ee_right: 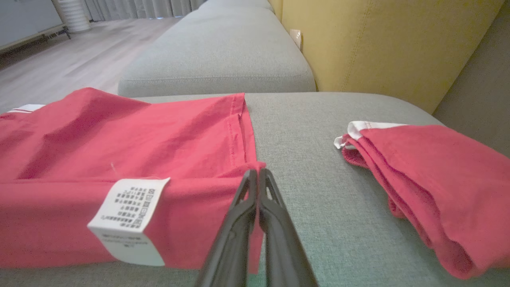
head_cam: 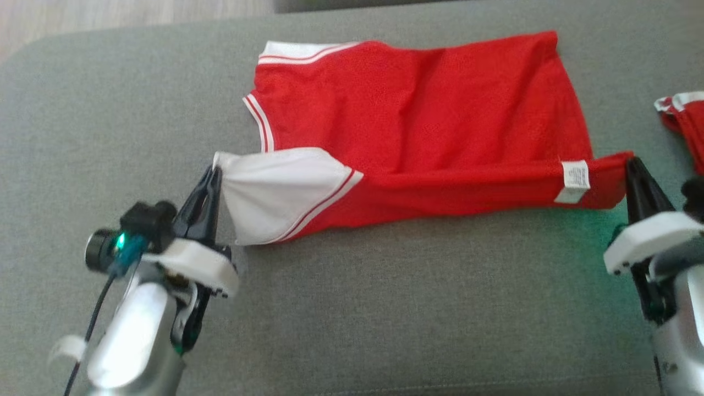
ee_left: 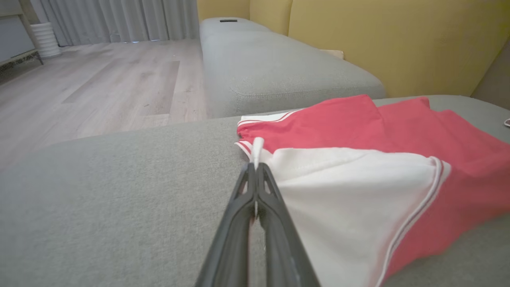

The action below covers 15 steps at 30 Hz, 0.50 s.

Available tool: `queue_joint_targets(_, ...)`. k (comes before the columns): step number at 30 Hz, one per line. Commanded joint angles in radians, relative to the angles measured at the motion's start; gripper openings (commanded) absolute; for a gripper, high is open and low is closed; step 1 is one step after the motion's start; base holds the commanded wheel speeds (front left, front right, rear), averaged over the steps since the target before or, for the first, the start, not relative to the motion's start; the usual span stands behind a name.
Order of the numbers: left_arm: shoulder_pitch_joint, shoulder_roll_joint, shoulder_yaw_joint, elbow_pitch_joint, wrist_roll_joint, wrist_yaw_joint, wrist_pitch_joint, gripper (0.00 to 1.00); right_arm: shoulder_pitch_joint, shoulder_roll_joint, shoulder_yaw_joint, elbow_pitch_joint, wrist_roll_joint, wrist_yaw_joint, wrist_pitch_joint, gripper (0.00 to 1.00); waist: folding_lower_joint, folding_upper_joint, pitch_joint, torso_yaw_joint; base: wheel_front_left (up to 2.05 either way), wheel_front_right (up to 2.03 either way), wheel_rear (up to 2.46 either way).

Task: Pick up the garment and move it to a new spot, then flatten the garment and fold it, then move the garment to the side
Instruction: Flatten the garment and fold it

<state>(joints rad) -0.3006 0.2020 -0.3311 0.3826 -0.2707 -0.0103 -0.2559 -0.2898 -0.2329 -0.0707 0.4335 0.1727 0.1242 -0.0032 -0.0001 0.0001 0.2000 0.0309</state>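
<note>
The garment (head_cam: 418, 126) is a red jersey with white side panels and red-white trim, spread across a grey cushion (head_cam: 385, 308). Its near edge is folded over and lifted slightly. My left gripper (head_cam: 213, 171) is shut on the white corner (ee_left: 258, 148) at the garment's left near end. My right gripper (head_cam: 632, 162) is shut on the red corner (ee_right: 257, 165) at the right near end. A white care label (head_cam: 575, 181) hangs from the folded edge close to the right gripper, seen also in the right wrist view as the label (ee_right: 129, 219).
A second red garment (head_cam: 687, 124), folded, lies on the cushion to the right, also the folded garment (ee_right: 430, 183) in the right wrist view. Beyond are another grey cushion (ee_left: 279, 67), a yellow backrest (ee_left: 398, 40) and wooden floor (ee_left: 99, 87).
</note>
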Motion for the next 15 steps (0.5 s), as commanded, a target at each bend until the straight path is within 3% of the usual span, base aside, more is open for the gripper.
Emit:
queue_joint_targets(1,-0.062,0.015,0.028,0.004,0.017,-0.005,-0.006,0.0,-0.044,-0.024,0.025,-0.007,-0.016,0.007,-0.011,0.0,0.0001,-0.0001,0.026,-0.002,0.0,0.0,0.0)
queue_joint_targets(8,-0.17,0.011,0.016,0.112,0.055,-0.027,-0.006,0.0,-0.154,-0.038,0.071,0.098,-0.028,0.007,-0.045,0.0,0.0001,-0.0001,0.072,-0.007,0.0,0.0,0.0)
queue_joint_targets(9,-0.179,0.009,0.017,0.123,0.057,-0.029,-0.006,0.0,-0.164,-0.039,0.084,0.11,-0.024,0.007,-0.049,0.07,0.0001,-0.0001,0.076,-0.007,0.0,0.0,0.0)
queue_joint_targets(10,-0.186,0.007,0.019,0.127,0.06,-0.03,-0.006,0.0,-0.174,-0.041,0.094,0.121,-0.02,0.007,-0.055,0.29,0.0001,-0.0001,0.079,-0.007,0.0,0.0,0.0)
queue_joint_targets(11,-0.191,0.005,0.021,0.13,0.063,-0.03,-0.006,0.0,-0.183,-0.042,0.102,0.131,-0.015,0.007,-0.062,0.34,0.0001,-0.0001,0.081,-0.007,0.0,0.0,0.0)
queue_joint_targets(12,-0.194,0.003,0.023,0.131,0.066,-0.032,-0.006,0.08,-0.19,-0.043,0.108,0.141,-0.011,0.007,-0.07,0.41,0.0001,-0.0001,0.082,-0.007,0.0,0.0,0.0)
queue_joint_targets(14,-0.197,0.0,0.027,0.129,0.072,-0.035,-0.006,0.33,-0.202,-0.048,0.116,0.157,-0.006,0.007,-0.091,1.0,0.0001,-0.0001,0.081,-0.005,0.0,0.0,0.0)
queue_joint_targets(15,-0.198,-0.001,0.03,0.128,0.075,-0.035,-0.006,0.71,-0.208,-0.048,0.116,0.162,-0.006,0.007,-0.106,1.0,0.0001,-0.0001,0.079,-0.005,0.0,0.0,0.0)
